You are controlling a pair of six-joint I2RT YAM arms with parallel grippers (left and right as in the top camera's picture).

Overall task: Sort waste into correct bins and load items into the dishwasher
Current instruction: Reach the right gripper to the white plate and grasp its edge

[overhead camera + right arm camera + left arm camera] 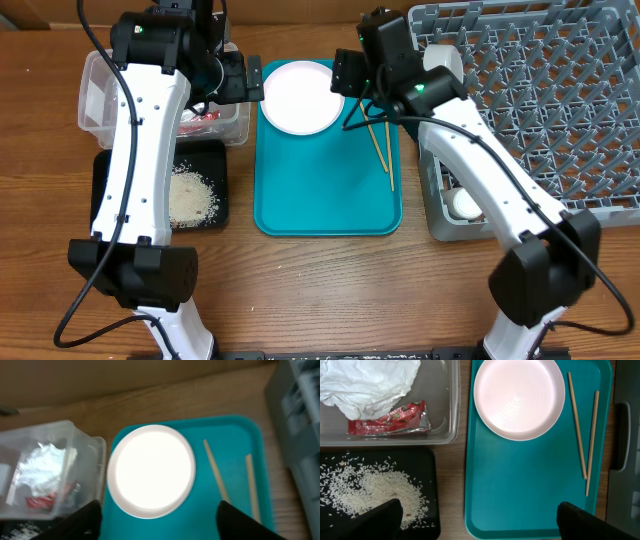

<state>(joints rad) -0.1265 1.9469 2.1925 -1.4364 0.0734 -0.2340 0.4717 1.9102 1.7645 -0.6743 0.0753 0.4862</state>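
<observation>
- The round white plate [519, 397] is seen lying flat and bare on the teal tray [520, 490], at the end away from the robot.
- It is judged rigid, smooth, fairly light and breakable. A hold on the raised rim is advised, since the flat centre offers nothing to pinch.
- 2 chopsticks [578, 430] are laid just beside it, clear of its rim. They are judged thin, light and apt to roll.
- The right gripper [159, 505] is held spread wide above the tray, just right of the plate, with nothing grasped.
- The left gripper [477, 512] is likewise spread and empty.
- The napkin [367, 382] and wrapper [390, 420] are seen in the clear tub [447, 437], and the rice [375, 490] on the black tray [427, 462].
- The dish rack [540, 100] is set right of the teal tray.
</observation>
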